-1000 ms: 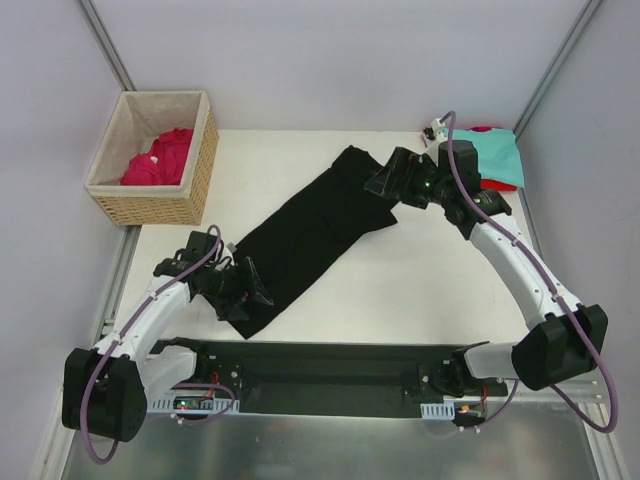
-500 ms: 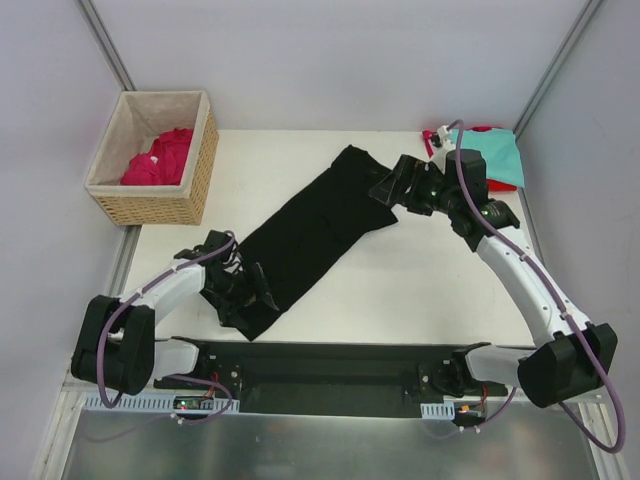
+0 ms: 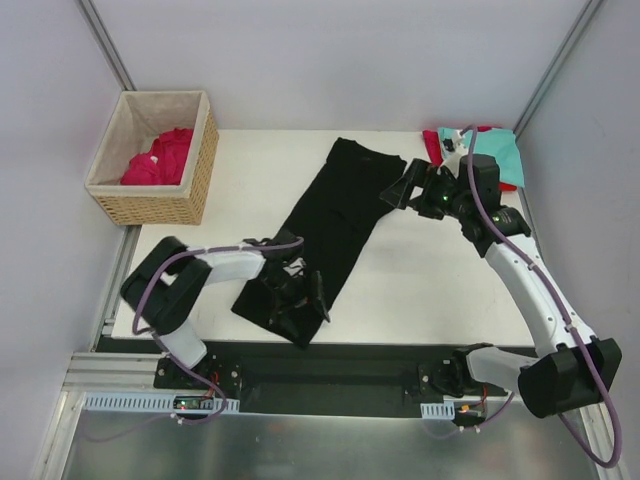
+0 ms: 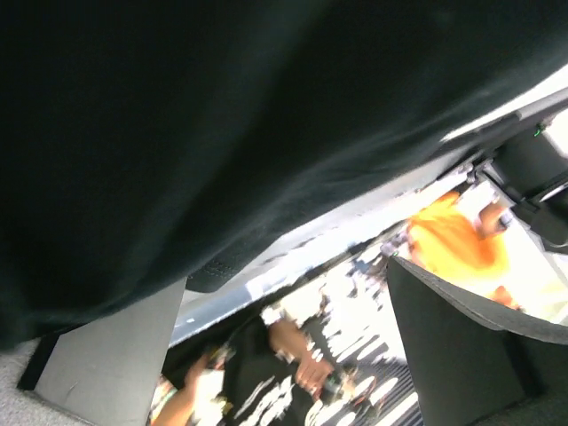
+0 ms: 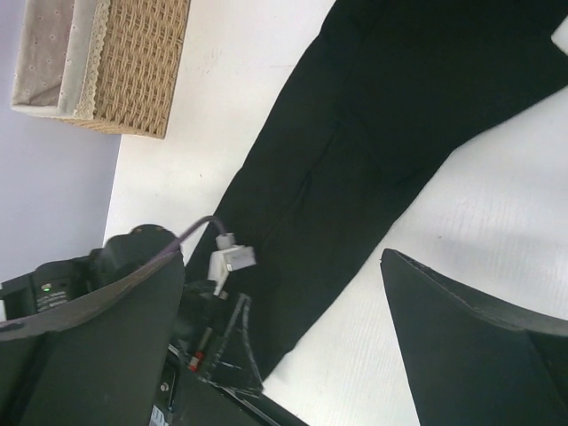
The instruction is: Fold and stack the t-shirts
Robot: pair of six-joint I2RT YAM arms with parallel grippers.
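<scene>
T-shirts, progress | left gripper (image 3: 300,305) open at 6 o'clock end of black t-shirt (image 3: 335,215) | right gripper (image 3: 398,190) open, empty, at its 1 o'clock end | strip-folded on tabletop (image 3: 430,290), cross-folds likely left | teal shirt (image 3: 497,152) on red shirt (image 3: 432,147), 2 o'clock | crimson-pink shirt (image 3: 160,157) unfolded in basket (image 3: 200,170), 10 o'clock

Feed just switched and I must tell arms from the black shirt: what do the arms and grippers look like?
The left arm and right arm have white links between black joints, a purple cable looping along each. The left gripper and right gripper are black, with flat dark fingers.
</scene>
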